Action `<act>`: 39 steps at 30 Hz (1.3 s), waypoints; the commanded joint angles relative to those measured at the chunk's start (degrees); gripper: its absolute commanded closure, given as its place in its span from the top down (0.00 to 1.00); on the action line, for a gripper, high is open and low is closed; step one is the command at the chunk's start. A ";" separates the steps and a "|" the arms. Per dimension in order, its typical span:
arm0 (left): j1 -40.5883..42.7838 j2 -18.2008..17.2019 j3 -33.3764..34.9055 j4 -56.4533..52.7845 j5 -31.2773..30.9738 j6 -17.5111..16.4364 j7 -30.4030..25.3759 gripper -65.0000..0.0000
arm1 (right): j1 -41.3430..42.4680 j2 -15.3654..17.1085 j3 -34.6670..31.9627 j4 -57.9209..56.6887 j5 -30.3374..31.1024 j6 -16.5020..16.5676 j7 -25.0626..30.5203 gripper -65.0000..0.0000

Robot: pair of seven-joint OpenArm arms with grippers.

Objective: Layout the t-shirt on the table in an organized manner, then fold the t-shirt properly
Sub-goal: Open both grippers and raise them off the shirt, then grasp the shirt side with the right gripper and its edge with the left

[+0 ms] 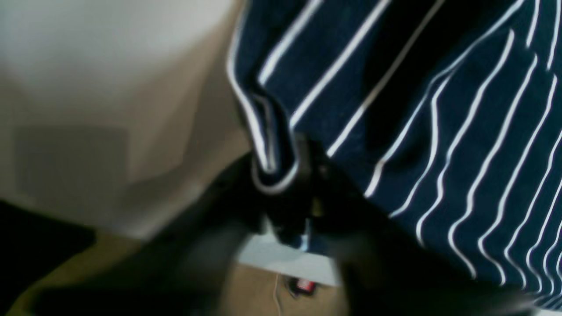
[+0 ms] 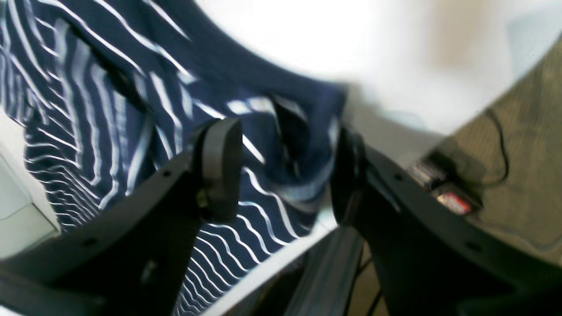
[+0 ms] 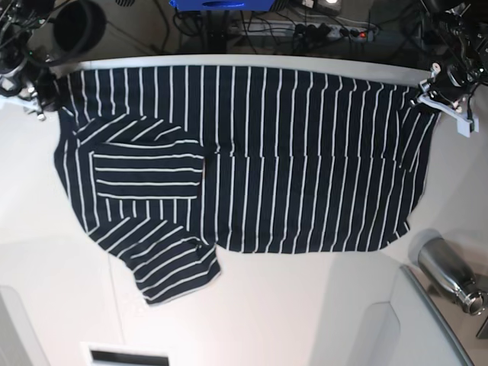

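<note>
The dark navy t-shirt [image 3: 305,152] with thin white stripes lies spread wide on the white table [image 3: 290,305], one straight edge along the curved far rim. A sleeve [image 3: 145,175] is folded over its left part. At the shirt's far right corner my left gripper [image 3: 435,90] is nearly closed; in the blurred left wrist view its jaws [image 1: 279,184] stand a little apart with a fold of the shirt's edge [image 1: 268,145] between them. My right gripper [image 3: 36,99] is at the far left corner. Its jaws [image 2: 285,171] are partly open around a slack corner of cloth [image 2: 303,131].
A metal bottle [image 3: 450,274] lies at the right front beside a grey panel [image 3: 396,328]. Cables and a power strip [image 3: 335,30] lie on the floor beyond the far rim. Bare white tabletop runs along the near side.
</note>
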 commanded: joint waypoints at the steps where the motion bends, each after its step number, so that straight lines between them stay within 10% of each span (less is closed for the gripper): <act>1: -0.17 -0.95 -0.38 1.41 -0.63 0.21 -0.86 0.34 | 0.02 0.81 0.06 1.53 0.67 0.09 0.87 0.46; 7: -0.09 -1.04 -0.38 1.76 -0.63 0.30 -0.77 0.67 | -0.33 1.07 0.15 2.50 0.67 0.09 0.87 0.46; 20: -2.20 -6.23 -6.62 1.85 -0.72 4.08 -0.86 0.68 | 1.69 7.31 1.03 2.50 1.03 -6.06 8.08 0.46; 25: -4.92 -7.98 -6.36 2.03 -1.07 3.99 -0.86 0.67 | 4.68 9.86 -8.90 2.50 1.03 4.31 5.27 0.45; 27: -6.59 -7.54 -6.09 3.08 -0.72 3.90 -0.86 0.58 | 5.65 10.04 -14.71 2.50 1.03 9.41 5.36 0.45; 31: -10.72 -6.40 -1.35 3.35 -0.72 3.90 -0.86 0.00 | 8.72 9.69 -24.11 2.15 0.94 10.90 5.36 0.26; 34: -13.01 -6.23 5.25 2.99 -0.63 3.90 -1.21 0.00 | 10.92 8.89 -31.15 1.88 0.76 10.90 5.36 0.00; 39: -16.26 -4.20 13.95 1.06 -0.54 4.78 -6.49 0.00 | 16.81 9.25 -42.49 -4.53 0.67 10.90 5.44 0.01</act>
